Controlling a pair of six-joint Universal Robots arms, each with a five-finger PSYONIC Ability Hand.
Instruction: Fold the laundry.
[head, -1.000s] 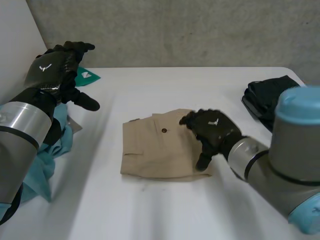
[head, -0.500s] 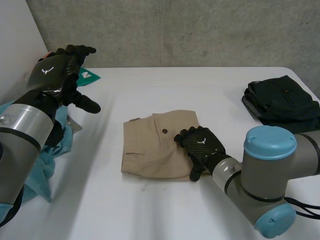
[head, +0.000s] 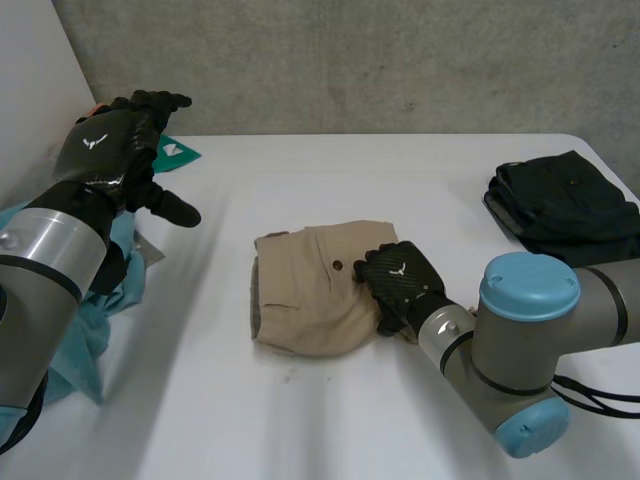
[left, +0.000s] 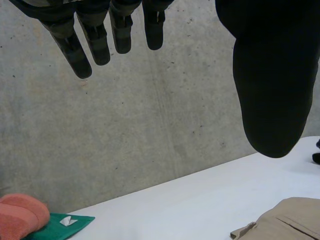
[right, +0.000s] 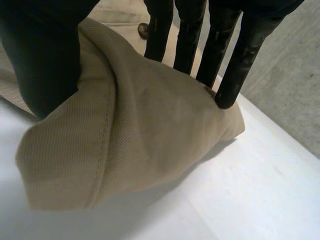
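1. Since half a sec ago, the right hand (head: 400, 285) has gone from lying flat on the khaki garment (head: 305, 300) to gripping its R edge. Wrist view: thumb on one side, fingers (right: 230, 75) on the other, thick fold of cloth (right: 140, 135) clamped btwn them.
2. Garment lies mid-counter (head: 350, 180) but isn't the flat rectangle it was. R edge is bunched, outline rounder, L edge lifted w/ a dark gap under it.
3. My read: next fold (R side over to L) is starting, not yet carried across. Risk: finished folds slip if the bundle gets dragged instead of lifted.
4. Teal cloth (head: 75, 330) is heaped at the counter's L edge under the L arm, lying as before; prob. more laundry to do.
5. The left hand (head: 110, 150) hangs raised above that heap, well apart from the garment. Fingers (left: 75, 50) straight & apart, thumb out, holding nothing. Same pose as earlier.
6. Farther off: black folded stack (head: 560, 205) at the R side, looks done. Green item (head: 178, 152) w/ an orange thing (left: 17, 210) beside it sits at the far L, by the wall (head: 400, 60).
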